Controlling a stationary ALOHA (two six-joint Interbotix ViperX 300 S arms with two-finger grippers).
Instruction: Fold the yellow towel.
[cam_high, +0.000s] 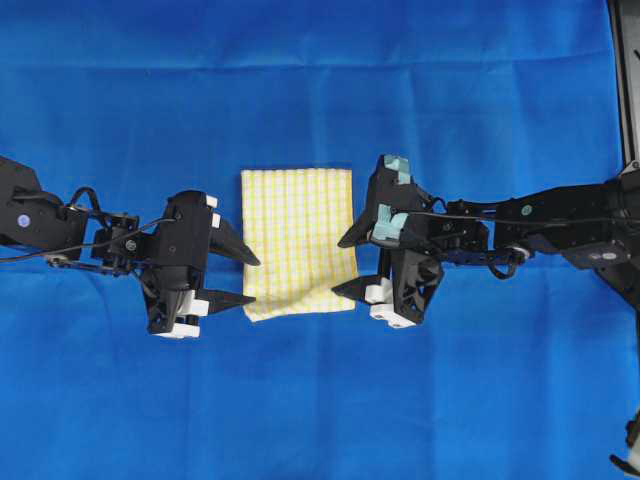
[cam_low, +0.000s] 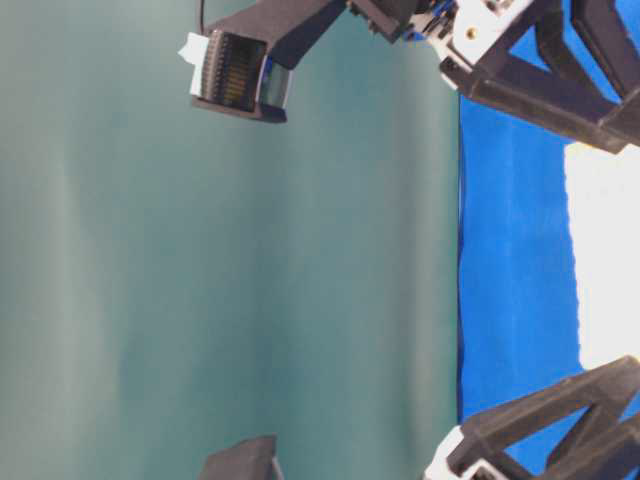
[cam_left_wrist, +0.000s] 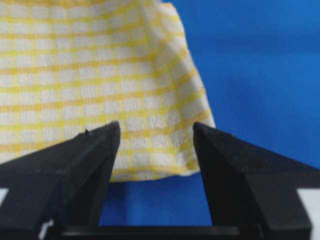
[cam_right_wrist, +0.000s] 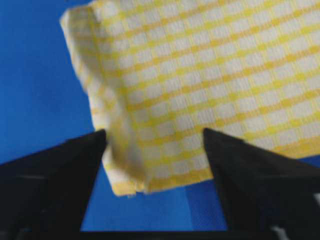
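Observation:
The yellow towel (cam_high: 298, 243) lies folded into a small upright rectangle on the blue cloth, white with yellow checks. My left gripper (cam_high: 246, 279) is open at the towel's lower left edge, jaws apart and empty. My right gripper (cam_high: 348, 265) is open at the towel's lower right edge, also empty. In the left wrist view the towel's near corner (cam_left_wrist: 165, 150) lies between my open fingers (cam_left_wrist: 95, 150). In the right wrist view the towel's rumpled corner (cam_right_wrist: 135, 165) lies between my open fingers (cam_right_wrist: 230, 160). The towel shows as a pale patch in the table-level view (cam_low: 605, 260).
The large blue cloth (cam_high: 320, 90) covers the whole table. A dark frame post (cam_high: 625, 80) stands at the far right edge. In the table-level view a green backdrop (cam_low: 200, 280) fills the left side.

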